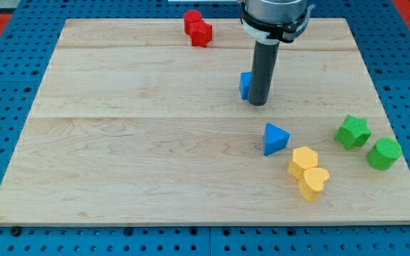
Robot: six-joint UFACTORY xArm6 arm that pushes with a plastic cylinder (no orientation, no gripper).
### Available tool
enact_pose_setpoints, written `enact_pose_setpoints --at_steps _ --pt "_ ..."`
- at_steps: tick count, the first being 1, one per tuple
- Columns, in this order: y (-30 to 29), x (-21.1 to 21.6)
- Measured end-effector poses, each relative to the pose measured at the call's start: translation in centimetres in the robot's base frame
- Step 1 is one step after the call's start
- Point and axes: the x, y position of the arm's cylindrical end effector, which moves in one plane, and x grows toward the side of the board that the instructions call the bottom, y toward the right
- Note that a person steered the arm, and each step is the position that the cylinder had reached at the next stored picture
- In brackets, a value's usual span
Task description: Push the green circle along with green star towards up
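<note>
Camera view: blue triangle and yellow blocks lie left of green star.

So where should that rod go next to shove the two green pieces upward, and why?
Probably swing my tip toward the view's lower right, ending below the green circle. It now stands beside a blue block, far from both greens. The green star sits up-left of the circle, so pushing from beneath should carry both.
</note>
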Motion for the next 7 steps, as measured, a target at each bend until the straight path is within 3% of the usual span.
enact_pose_setpoints --at_steps 2,3,4,5,6,7 --pt "4.0 1.3" --pt "7.4 0.0" --pt "15.2 -0.2" --pt "24.9 1.7" --pt "26.2 3.5" --pt "26.2 9.4"
